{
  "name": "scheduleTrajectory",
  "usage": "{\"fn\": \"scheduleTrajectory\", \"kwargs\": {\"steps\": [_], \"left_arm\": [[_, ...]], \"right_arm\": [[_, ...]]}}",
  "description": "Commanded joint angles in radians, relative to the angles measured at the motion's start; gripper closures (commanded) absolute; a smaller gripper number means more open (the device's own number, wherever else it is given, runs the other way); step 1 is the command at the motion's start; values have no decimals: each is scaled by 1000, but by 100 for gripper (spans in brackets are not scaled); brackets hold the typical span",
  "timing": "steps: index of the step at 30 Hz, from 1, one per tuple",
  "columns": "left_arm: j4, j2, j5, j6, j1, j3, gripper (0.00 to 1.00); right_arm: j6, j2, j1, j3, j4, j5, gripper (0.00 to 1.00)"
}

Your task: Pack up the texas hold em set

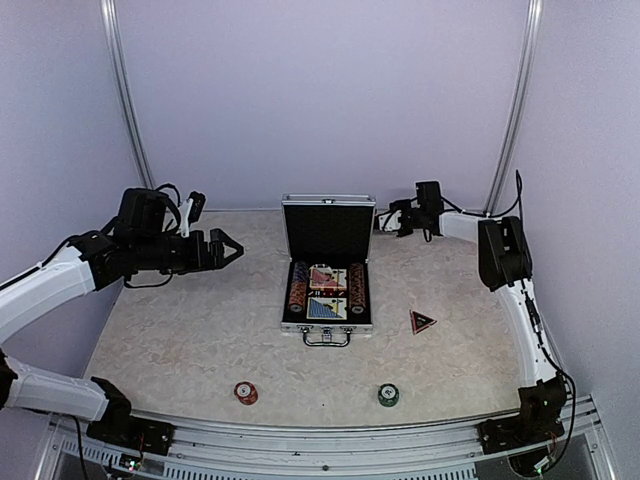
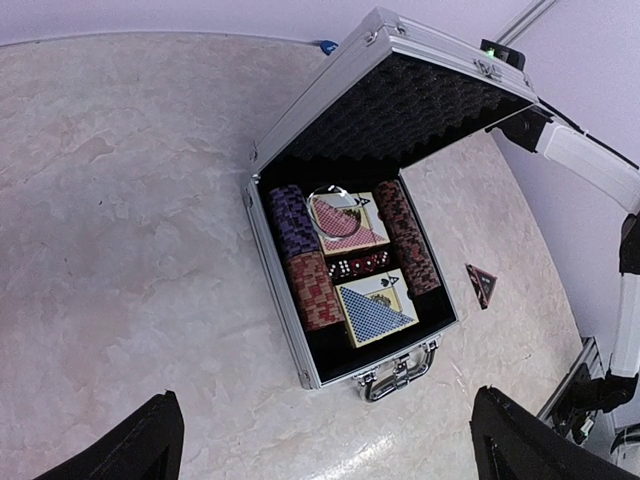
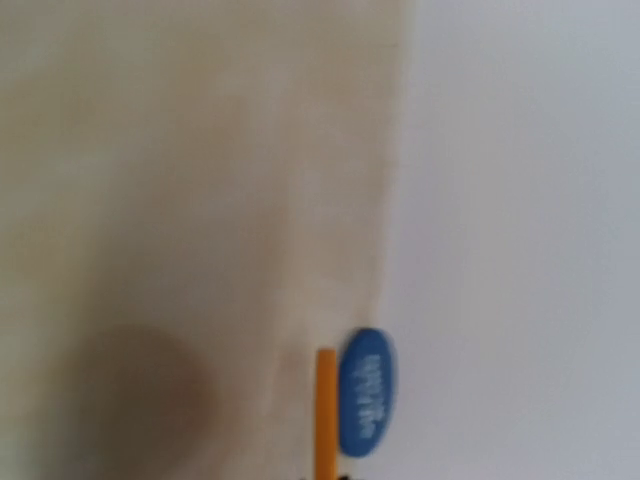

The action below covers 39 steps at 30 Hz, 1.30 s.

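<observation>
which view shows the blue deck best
Left wrist: the blue deck lies close and sharp in the open case, with its pattern clear. Top external shows it too, but small. Right wrist does not show it at all.

1. Beige marbled table top (image 1: 180, 330): flat bearing surface.
2. Open silver aluminium case (image 1: 328, 230): at centre, handle toward the near edge.
3. Red-black triangle marker (image 1: 422, 321): lies flat, right of the case, apart from it.
4. Red round disc (image 1: 246, 392) and green round disc (image 1: 388, 395): near the front edge, well apart.
</observation>
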Motion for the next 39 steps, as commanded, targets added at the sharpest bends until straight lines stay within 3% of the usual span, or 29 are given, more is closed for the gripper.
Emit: {"fn": "scheduleTrajectory", "kwargs": {"steps": [1, 7, 15, 29, 39], "left_arm": [[35, -19, 26, 14, 25, -17, 1], [53, 2, 28, 5, 41, -17, 1], [35, 64, 21, -6, 50, 3, 1], [-7, 73, 10, -5, 72, 21, 1], [13, 8, 43, -3, 98, -40, 1]], "right_arm": [[332, 2, -6, 97, 171, -33, 100], [277, 168, 1, 185, 372, 16, 100], [158, 201, -21, 162, 390, -49, 100], [-144, 172, -12, 68, 101, -35, 100], [-164, 31, 11, 31, -160, -5, 100]]}}
